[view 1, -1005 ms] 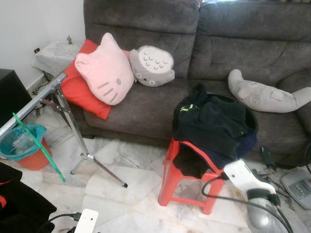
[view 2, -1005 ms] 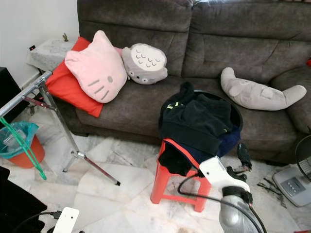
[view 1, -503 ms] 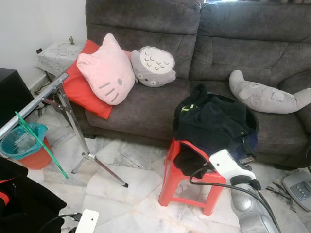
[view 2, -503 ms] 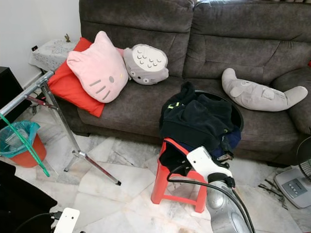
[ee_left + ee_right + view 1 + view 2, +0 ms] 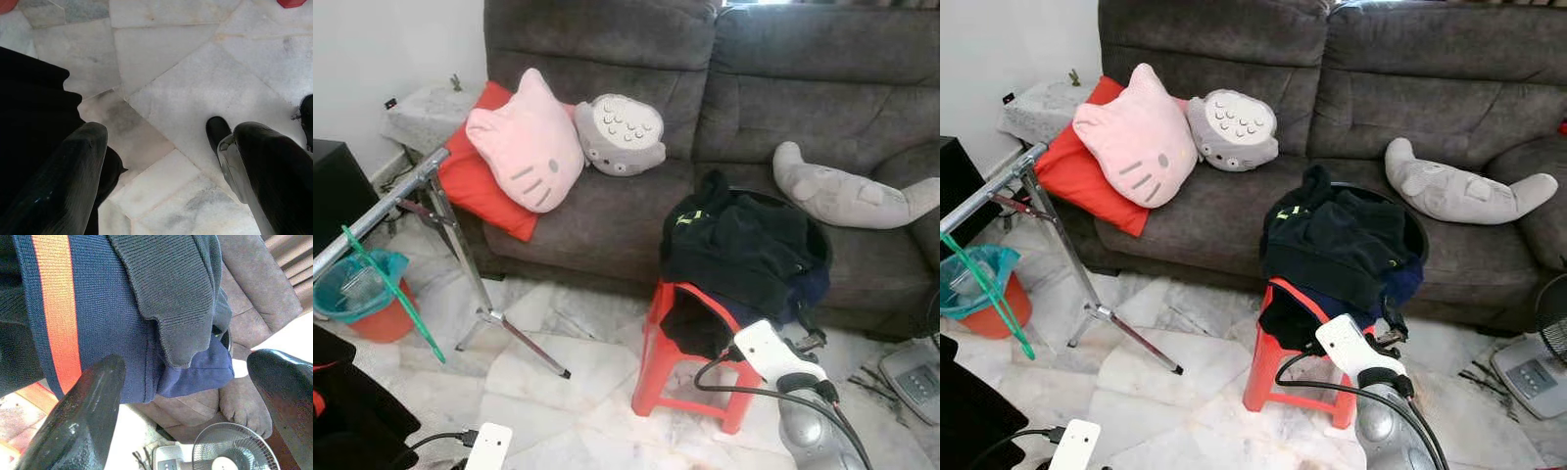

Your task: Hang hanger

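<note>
- My right hand (image 5: 181, 396) was spread wide and empty, right up against the pile of clothes (image 5: 1342, 245) on the red stool (image 5: 1278, 367).
- My left hand (image 5: 161, 171) hung low over the floor (image 5: 195, 73), fingers wide, holding nothing.
- The green hanger (image 5: 396, 294) hung off the metal rail (image 5: 382, 211), well apart from the stool.
- Risk, as I judged it: closing there could snag several layers and drag the whole pile off the stool's edge.
</note>
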Robot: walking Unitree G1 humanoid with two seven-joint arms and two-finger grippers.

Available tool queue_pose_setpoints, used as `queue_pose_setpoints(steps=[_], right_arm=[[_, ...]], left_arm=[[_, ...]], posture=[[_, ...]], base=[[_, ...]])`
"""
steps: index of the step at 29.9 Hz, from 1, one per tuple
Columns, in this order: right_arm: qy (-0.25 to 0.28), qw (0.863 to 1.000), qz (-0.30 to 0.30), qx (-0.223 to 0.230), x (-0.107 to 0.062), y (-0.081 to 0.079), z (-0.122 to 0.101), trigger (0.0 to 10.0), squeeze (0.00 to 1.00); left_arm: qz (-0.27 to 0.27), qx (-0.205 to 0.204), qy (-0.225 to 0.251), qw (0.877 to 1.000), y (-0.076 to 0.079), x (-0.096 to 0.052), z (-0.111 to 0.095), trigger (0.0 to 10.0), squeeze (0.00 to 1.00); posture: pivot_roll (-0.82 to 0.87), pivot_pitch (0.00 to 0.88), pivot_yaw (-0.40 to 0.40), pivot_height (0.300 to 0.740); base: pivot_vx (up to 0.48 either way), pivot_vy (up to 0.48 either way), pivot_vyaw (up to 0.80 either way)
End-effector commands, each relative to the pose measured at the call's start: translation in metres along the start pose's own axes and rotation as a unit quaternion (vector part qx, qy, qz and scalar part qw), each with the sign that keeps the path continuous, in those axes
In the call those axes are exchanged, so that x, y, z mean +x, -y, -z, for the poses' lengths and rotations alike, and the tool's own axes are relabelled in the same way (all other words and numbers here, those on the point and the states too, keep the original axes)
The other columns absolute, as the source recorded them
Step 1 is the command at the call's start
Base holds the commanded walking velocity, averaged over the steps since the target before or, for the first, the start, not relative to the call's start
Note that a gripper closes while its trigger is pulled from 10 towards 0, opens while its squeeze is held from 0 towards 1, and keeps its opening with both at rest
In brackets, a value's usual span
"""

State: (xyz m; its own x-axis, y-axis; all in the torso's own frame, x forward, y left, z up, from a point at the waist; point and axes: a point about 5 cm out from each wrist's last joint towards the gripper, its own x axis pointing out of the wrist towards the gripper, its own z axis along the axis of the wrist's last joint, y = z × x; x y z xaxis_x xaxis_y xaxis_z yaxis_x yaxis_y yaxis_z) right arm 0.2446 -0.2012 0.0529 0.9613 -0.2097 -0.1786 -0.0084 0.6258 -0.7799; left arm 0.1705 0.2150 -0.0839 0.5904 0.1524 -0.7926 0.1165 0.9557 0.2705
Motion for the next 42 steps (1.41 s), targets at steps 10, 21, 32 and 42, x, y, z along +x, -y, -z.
queue_pose_setpoints(steps=[10, 21, 32, 42], right_arm=[[0.025, 1.000, 0.015, 0.008, 0.011, 0.007, -0.016, 10.0, 0.00], [0.026, 1.000, 0.010, 0.007, 0.015, 0.005, -0.016, 10.0, 0.00], [0.034, 0.999, 0.017, 0.009, 0.023, 0.007, -0.023, 10.0, 0.00], [0.025, 1.000, -0.012, 0.004, 0.025, -0.001, -0.022, 10.0, 0.00]], left_arm=[[-0.002, -0.003, -0.014, 1.000, 0.001, -0.001, 0.007, 10.0, 0.00], [-0.003, -0.003, -0.017, 1.000, 0.000, -0.002, 0.009, 10.0, 0.00], [-0.001, 0.000, -0.019, 1.000, 0.001, -0.002, 0.011, 10.0, 0.00], [-0.001, -0.003, -0.020, 1.000, 0.002, -0.002, 0.011, 10.0, 0.00]], posture=[[-0.02, 0.000, -0.026, 0.740], [-0.02, 0.000, -0.030, 0.740], [-0.02, 0.000, -0.032, 0.740], [-0.02, 0.000, -0.036, 0.740]], base=[[0.000, 0.000, 0.00], [0.000, 0.000, 0.00], [0.000, 0.000, 0.00], [0.000, 0.000, 0.00]])
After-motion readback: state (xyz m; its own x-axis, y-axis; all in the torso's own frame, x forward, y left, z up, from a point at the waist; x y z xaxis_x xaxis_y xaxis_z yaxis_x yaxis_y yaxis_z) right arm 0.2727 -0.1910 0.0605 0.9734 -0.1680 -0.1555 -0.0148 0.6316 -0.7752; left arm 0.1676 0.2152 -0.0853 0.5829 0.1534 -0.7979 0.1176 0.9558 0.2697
